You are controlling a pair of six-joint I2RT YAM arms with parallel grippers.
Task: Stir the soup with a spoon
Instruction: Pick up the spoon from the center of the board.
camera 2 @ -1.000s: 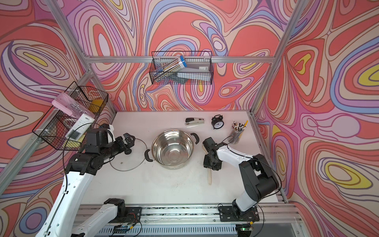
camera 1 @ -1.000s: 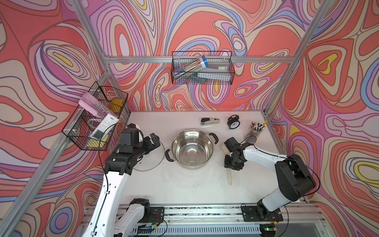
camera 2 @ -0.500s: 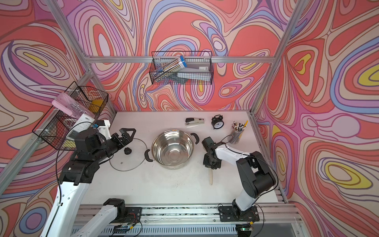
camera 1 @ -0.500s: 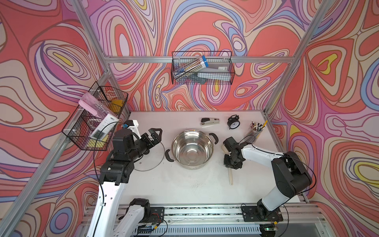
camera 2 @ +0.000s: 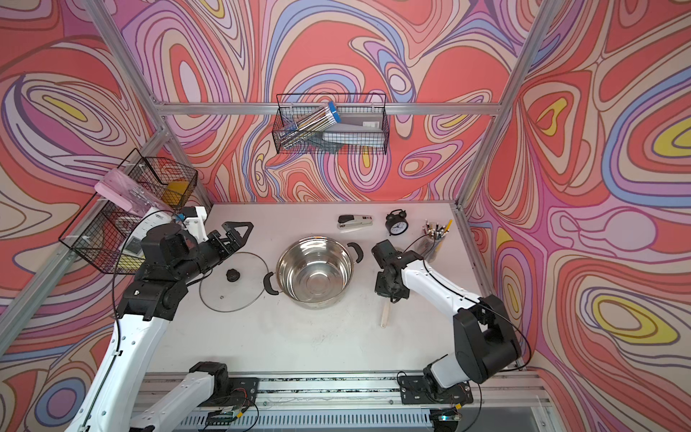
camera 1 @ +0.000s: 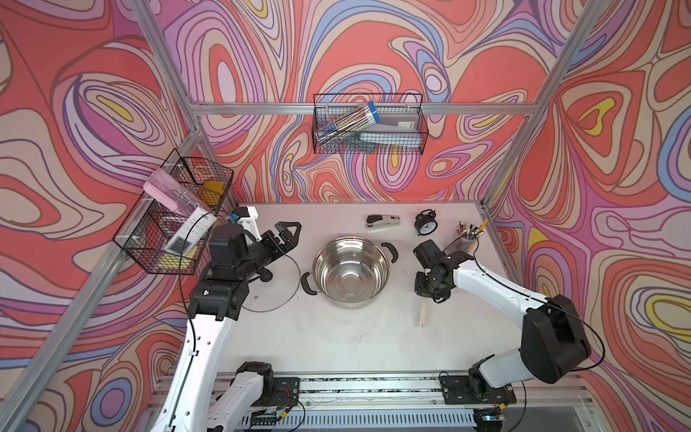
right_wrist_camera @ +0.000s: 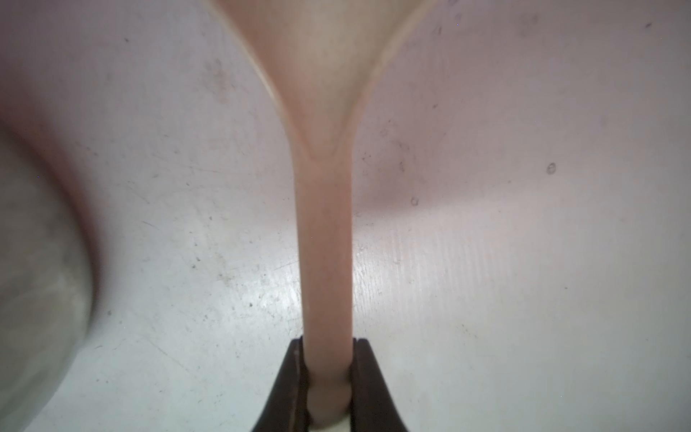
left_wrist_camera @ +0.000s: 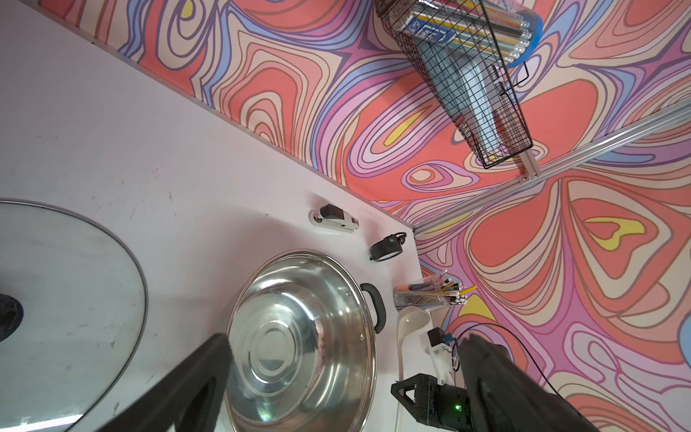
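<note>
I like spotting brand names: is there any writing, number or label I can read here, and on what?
No text reads clearly.
Pencil tube: blue label lettering, blurred.
Clock: dial numbers too small.
Stapler: label too small.
White device: print too small.

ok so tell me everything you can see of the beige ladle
The cream-beige plastic ladle has a deep round bowl and a long slim handle, smooth and plain. It seems to lie on the white table beside the steel pot, apart from it. The right gripper's black fingers are shut on its handle.
</note>
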